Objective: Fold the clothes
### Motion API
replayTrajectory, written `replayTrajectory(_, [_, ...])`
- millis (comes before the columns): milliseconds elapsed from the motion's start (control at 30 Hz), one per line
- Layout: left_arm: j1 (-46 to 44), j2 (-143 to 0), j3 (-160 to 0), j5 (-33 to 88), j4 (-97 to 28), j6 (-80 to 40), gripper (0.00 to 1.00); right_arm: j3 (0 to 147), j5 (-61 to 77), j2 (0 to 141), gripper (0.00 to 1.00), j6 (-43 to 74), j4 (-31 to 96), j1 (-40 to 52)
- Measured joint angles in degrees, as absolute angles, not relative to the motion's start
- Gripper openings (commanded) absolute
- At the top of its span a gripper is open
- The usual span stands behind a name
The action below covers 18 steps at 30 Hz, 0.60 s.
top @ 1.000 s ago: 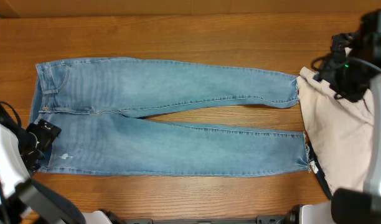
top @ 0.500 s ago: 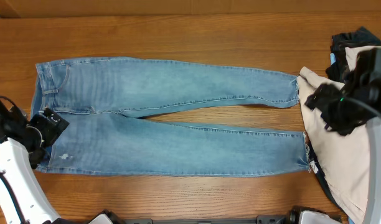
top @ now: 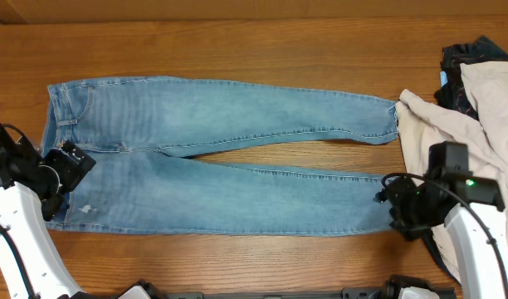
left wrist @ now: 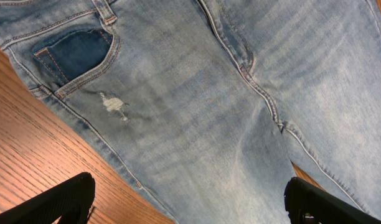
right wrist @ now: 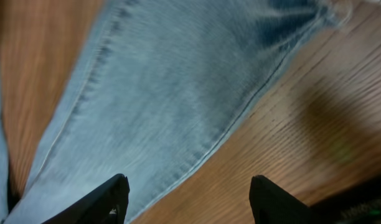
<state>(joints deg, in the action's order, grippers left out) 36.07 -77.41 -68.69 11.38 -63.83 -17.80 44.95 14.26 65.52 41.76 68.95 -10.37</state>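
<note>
The light-blue jeans lie flat on the wooden table, waist at the left and legs running right. My left gripper is open and empty over the near side of the waist. In the left wrist view its jaws straddle the hip denim, below a pocket and a small white worn patch. My right gripper is open and empty over the near leg's ankle end. In the right wrist view it hovers over that leg's edge.
A pile of beige cloth lies at the right edge, touching the far leg's hem. A dark garment lies behind it. A wide band of bare table runs below the near leg.
My right arm has swung from over the beige pile at the back right forward to the near leg's ankle. My left gripper has shifted slightly onto the waist.
</note>
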Motion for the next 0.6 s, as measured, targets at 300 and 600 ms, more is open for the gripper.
replayTrajectory(300, [36.1, -77.4, -68.7, 11.4, -63.7, -17.8, 1.00, 33.2, 15.9, 65.5, 0.65, 49.6, 56.1, -10.4])
replayTrajectory(600, [36.1, -77.4, -68.7, 11.4, -63.7, -17.8, 1.00, 27.5, 11.1, 65.5, 0.65, 53.3, 52.6, -17.1])
